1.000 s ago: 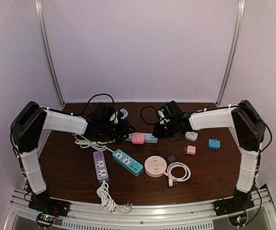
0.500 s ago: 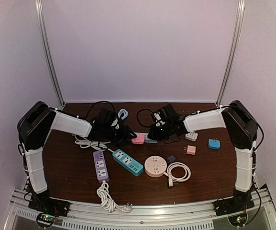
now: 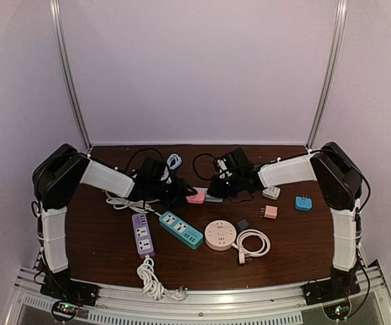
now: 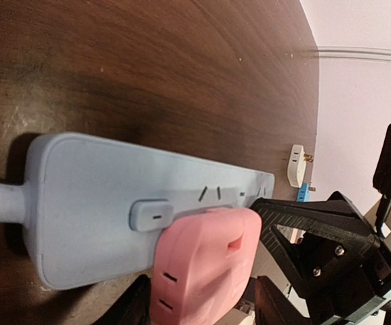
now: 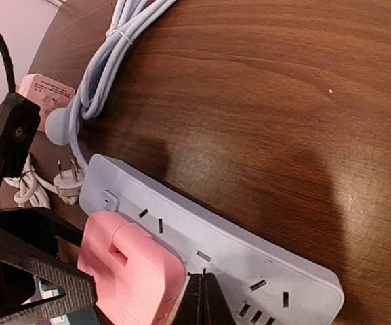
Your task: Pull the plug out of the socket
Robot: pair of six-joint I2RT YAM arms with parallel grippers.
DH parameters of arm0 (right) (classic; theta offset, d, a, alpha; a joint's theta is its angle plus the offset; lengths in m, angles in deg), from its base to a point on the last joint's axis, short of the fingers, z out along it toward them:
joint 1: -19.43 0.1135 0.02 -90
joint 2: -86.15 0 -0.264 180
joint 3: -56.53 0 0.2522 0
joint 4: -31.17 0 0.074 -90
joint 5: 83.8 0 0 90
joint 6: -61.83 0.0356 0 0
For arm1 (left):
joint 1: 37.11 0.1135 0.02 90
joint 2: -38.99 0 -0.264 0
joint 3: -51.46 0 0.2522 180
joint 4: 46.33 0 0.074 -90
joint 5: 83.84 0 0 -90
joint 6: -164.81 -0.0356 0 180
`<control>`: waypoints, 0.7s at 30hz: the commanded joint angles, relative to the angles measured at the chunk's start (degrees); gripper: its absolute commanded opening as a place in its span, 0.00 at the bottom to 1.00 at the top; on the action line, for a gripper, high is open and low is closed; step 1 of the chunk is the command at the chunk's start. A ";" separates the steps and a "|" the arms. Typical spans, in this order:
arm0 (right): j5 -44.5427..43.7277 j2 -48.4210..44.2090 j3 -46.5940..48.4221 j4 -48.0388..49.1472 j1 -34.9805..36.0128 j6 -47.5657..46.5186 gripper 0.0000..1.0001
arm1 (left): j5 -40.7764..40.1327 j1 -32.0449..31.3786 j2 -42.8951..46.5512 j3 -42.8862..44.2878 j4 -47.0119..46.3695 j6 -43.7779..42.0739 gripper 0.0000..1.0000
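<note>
A pink plug [image 3: 196, 196] sits in the left end of a light blue socket strip [image 3: 213, 197] at the back middle of the table. In the left wrist view the plug [image 4: 205, 264] is seated in the strip [image 4: 93, 196]. My left gripper [image 4: 202, 299] straddles it, open. One of the black fingers [image 4: 135, 305] lies against the plug and the other stands a sliver off. My right gripper [image 5: 202, 298] is shut with nothing in it. Its tip rests on the strip [image 5: 263, 257] just beside the plug [image 5: 131, 271].
Nearer the front lie a purple strip [image 3: 143, 233], a teal strip [image 3: 180, 229], a round pink socket [image 3: 220, 234] and a coiled white cable [image 3: 253, 242]. Small white [image 3: 271, 192], pink [image 3: 270, 212] and blue [image 3: 303, 203] adapters sit at right. The strip's bundled cable [image 5: 107, 61] lies behind.
Both arms have come in onto the light blue strip. The right gripper has closed fully and come down beside the plug. The left fingers have narrowed slightly round the plug.
</note>
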 commanded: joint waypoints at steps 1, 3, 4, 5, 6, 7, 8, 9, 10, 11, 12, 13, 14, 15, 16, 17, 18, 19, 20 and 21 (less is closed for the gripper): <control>-0.31 2.07 0.08 -0.50 0.18 0.67 0.01 | 2.01 0.25 -1.08 -0.76 -8.08 4.84 0.50; -0.31 2.32 0.02 -0.55 0.23 0.82 0.01 | 2.46 0.19 -0.99 -1.21 -9.65 6.30 0.46; -0.31 2.45 -0.01 -0.54 0.18 0.88 0.01 | 2.71 0.18 -0.91 -1.55 -10.82 7.15 0.45; -0.26 2.49 -0.01 -0.41 0.20 0.90 0.01 | 2.89 0.14 -0.82 -1.84 -11.85 8.05 0.43; -0.25 2.63 -0.01 -0.42 0.18 0.99 0.01 | 3.07 0.10 -0.77 -2.11 -12.74 8.81 0.41; -0.18 2.68 -0.02 -0.38 0.18 1.05 0.01 | 3.19 0.10 -0.73 -2.42 -13.54 9.51 0.40; -0.21 2.75 -0.02 -0.33 0.15 1.08 0.01 | 3.29 0.10 -0.80 -2.54 -14.18 10.14 0.39; -0.16 2.77 -0.12 -0.31 0.18 1.08 0.00 | 3.33 0.10 -0.81 -2.73 -14.49 10.70 0.37; -0.19 2.74 -0.19 -0.29 0.19 1.09 0.00 | 3.28 0.10 -0.85 -3.03 -15.32 11.44 0.36; -0.26 2.76 -0.32 -0.26 0.21 1.08 0.00 | 3.36 0.10 -1.02 -3.37 -16.31 12.65 0.35; -0.23 2.74 -0.41 -0.21 0.16 1.13 0.00 | 3.47 0.10 -1.18 -3.73 -17.40 13.55 0.33; -0.34 2.69 -0.44 -0.20 0.17 1.16 0.00 | 3.52 0.10 -1.36 -4.02 -18.47 14.48 0.32; -0.39 2.81 -0.46 -0.28 0.16 1.18 0.00 | 3.65 0.10 -1.60 -4.30 -19.41 15.33 0.31; -0.33 2.82 -0.53 -0.29 0.20 1.20 0.00 | 3.62 0.10 -1.84 -4.49 -20.16 16.06 0.30; -0.37 2.87 -0.54 -0.25 0.20 1.29 0.00 | 3.67 0.10 -1.98 -4.74 -20.74 16.79 0.28; -0.36 2.90 -0.62 -0.13 0.18 1.39 0.00 | 3.68 0.10 -2.14 -5.01 -21.49 17.47 0.27; -0.27 2.95 -0.70 -0.05 0.21 1.50 0.00 | 3.67 0.07 -2.32 -5.27 -22.33 18.31 0.25; -0.23 2.95 -0.76 0.04 0.20 1.65 0.00 | 3.66 0.03 -2.45 -5.61 -23.24 19.12 0.23; -0.27 3.05 -0.87 0.15 0.19 1.70 0.00 | 3.61 0.01 -2.54 -6.00 -24.33 20.09 0.21; -0.25 3.07 -0.97 0.31 0.24 1.82 0.00 | 3.54 0.01 -2.61 -6.38 -25.36 20.94 0.20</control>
